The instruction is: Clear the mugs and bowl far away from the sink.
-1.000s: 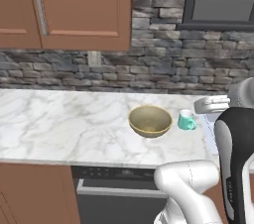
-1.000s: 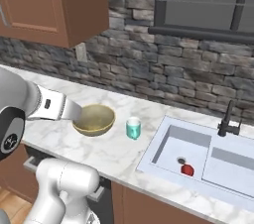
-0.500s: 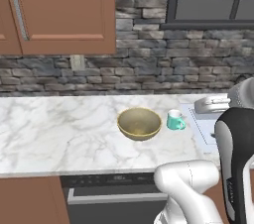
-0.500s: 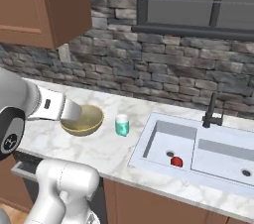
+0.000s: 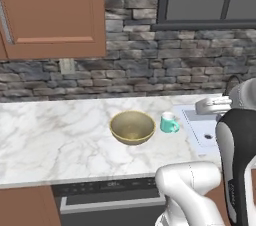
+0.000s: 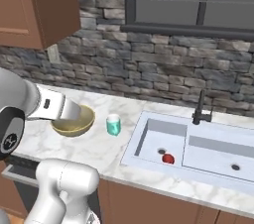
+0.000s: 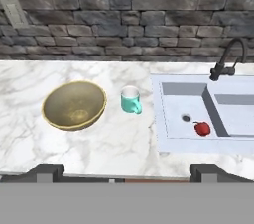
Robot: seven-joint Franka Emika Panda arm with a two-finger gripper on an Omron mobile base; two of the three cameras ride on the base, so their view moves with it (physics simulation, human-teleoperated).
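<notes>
The hand (image 7: 126,171) shows at the bottom of the hand view, its two dark fingertips (image 7: 47,171) set wide apart and holding nothing. In that view's centre left, the bowl (image 7: 74,104) sits upright on the marble table (image 7: 114,143), with the teal mug (image 7: 131,100) just beside it toward the right, apart from it, handle turned to the lower right. The white sink (image 7: 208,114) fills the right of the frame, near the mug; a small red thing (image 7: 201,128) lies in its nearer basin, and the dark faucet (image 7: 228,59) stands behind.
</notes>
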